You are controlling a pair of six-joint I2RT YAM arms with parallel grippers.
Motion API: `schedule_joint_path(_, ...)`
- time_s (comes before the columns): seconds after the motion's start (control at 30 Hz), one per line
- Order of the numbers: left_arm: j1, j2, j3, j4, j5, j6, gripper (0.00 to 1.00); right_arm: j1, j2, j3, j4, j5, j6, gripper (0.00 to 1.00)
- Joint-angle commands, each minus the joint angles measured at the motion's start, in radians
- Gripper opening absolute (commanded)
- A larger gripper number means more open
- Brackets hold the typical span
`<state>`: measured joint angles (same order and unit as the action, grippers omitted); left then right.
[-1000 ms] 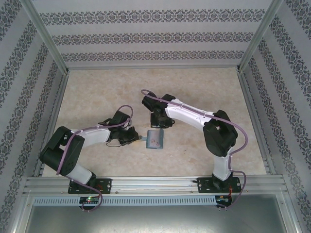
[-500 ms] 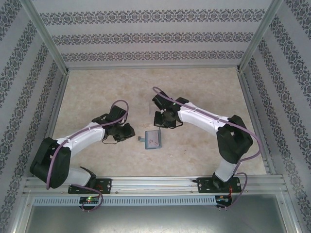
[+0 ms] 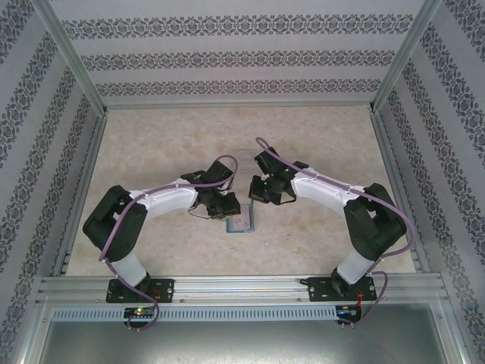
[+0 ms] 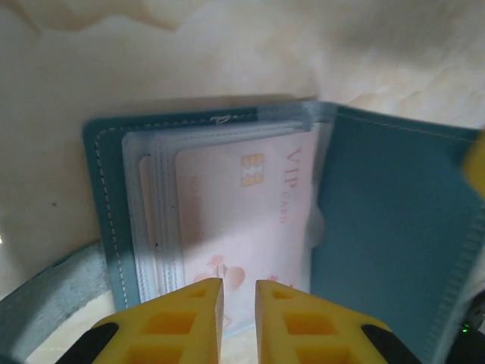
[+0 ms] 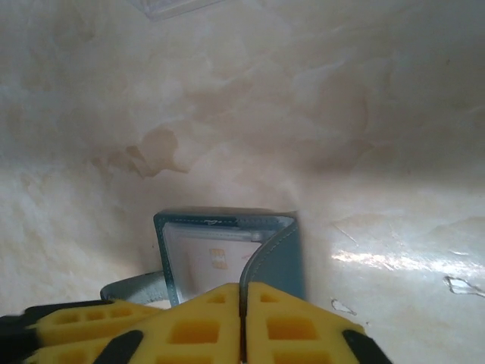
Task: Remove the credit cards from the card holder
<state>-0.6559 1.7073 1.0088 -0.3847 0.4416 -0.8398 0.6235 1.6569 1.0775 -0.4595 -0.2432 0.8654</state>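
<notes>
The teal card holder [image 3: 244, 224] lies open on the table between both arms. A pale pink credit card [image 4: 242, 205] marked VIP sits in a clear sleeve on its left half, with more sleeves stacked beneath. My left gripper [image 4: 239, 290] hovers at the card's near edge, its yellow fingers a narrow gap apart with nothing between them. My right gripper [image 5: 242, 294] is shut on the edge of the holder's right cover [image 5: 279, 258], lifting it off the card [image 5: 214, 262]. From above, the left gripper [image 3: 226, 207] covers the holder's left side and the right gripper [image 3: 263, 192] is just above it.
The holder's grey strap tab [image 4: 53, 299] lies off its left side on the marbled table [image 3: 318, 136]. A clear plastic edge [image 5: 178, 6] shows at the far side of the right wrist view. Patterned walls and metal rails [image 3: 227, 287] enclose the table.
My left arm has swung right, bringing its gripper from beside the holder onto its left part. The right arm has turned its gripper, almost in place. The holder has stayed in place.
</notes>
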Motion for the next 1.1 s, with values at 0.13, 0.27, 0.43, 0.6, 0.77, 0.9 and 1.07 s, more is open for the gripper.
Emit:
schedule_joint_path(0.13,-0.013,0.038,0.025,-0.026,-0.021,0.002,0.17,-0.010,-0.040,-0.009,-0.144,0.101,-0.080,0.37)
schedule_joint_path(0.27,-0.011,0.032,0.014,-0.040,-0.047,0.004,0.17,-0.009,-0.045,-0.013,-0.205,0.133,-0.124,0.48)
schedule_joint_path(0.43,-0.009,0.019,0.021,-0.065,-0.084,0.009,0.18,-0.004,-0.033,-0.021,-0.248,0.160,-0.181,0.56)
schedule_joint_path(0.6,-0.003,0.002,0.038,-0.100,-0.119,0.020,0.17,0.040,0.022,0.004,-0.318,0.268,-0.249,0.65)
schedule_joint_path(0.77,0.010,-0.023,0.042,-0.162,-0.188,0.044,0.17,0.071,0.080,0.025,-0.360,0.351,-0.254,0.80)
schedule_joint_path(0.9,0.030,-0.045,0.015,-0.168,-0.208,0.045,0.17,0.083,0.104,0.029,-0.366,0.376,-0.249,0.86)
schedule_joint_path(1.07,0.055,-0.059,-0.001,-0.169,-0.221,0.055,0.16,0.093,0.131,0.032,-0.376,0.395,-0.251,0.87)
